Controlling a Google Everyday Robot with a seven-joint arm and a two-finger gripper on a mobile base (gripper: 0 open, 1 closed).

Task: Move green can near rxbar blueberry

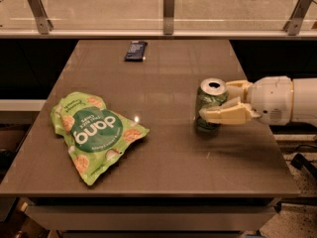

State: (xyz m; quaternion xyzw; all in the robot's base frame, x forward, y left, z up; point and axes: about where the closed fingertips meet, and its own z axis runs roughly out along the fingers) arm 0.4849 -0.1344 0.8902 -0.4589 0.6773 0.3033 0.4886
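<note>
The green can (209, 99) stands upright on the right part of the brown table (168, 157), silver top showing. My gripper (216, 102) reaches in from the right edge and is shut on the can, with one cream finger (229, 116) across its near side and the other behind it. The rxbar blueberry (135, 50) lies flat near the table's far edge, left of centre, well away from the can and gripper.
A large green snack bag (94, 130) lies flat on the left front part of the table. A glass rail with metal posts (169, 9) runs behind the far edge. My white arm (282, 100) extends off the right side.
</note>
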